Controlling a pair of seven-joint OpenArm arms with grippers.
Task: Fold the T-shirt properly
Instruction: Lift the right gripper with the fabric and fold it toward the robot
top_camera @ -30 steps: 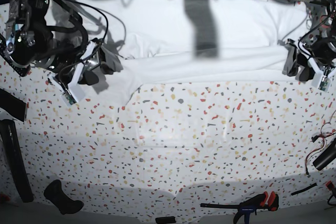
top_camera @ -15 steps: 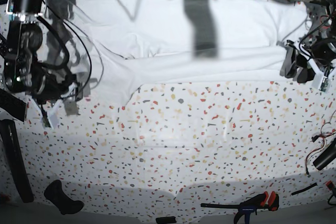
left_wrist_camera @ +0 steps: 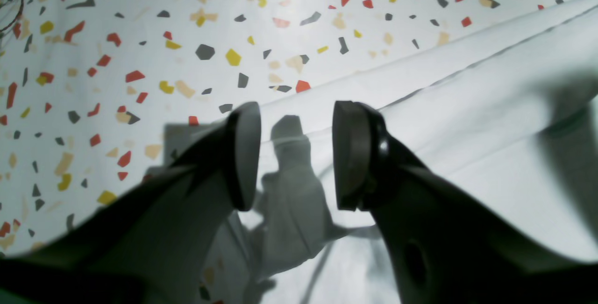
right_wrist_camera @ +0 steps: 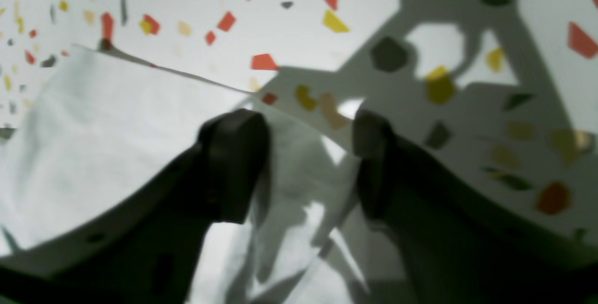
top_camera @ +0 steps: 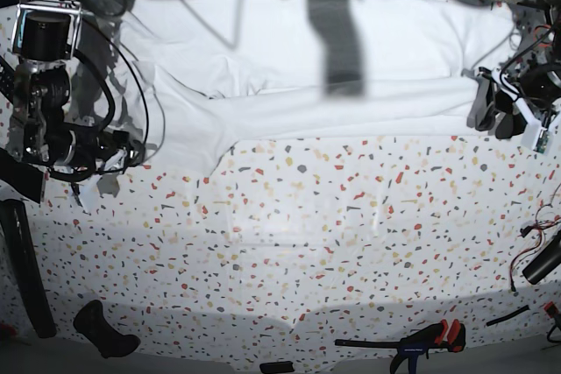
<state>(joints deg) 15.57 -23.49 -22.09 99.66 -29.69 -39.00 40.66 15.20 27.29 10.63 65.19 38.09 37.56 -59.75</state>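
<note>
You get bright overhead light; both wrist views show the jaws as dark, soft-focus silhouettes, with hard shadows falling between and just beyond them on the bench (top_camera: 307,216). The base view bows strongly at its edges, corners dim.

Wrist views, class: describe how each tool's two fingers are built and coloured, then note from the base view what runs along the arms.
The left tool has two dark grey fingers ending in flat, rounded oval pads with lighter faces. The right tool has similar dark, blunt, rounded fingers, blurred here. In the base view, both arms are black, draped with loose black cables, and a white part with a small green mark sits near the left tool.
</note>
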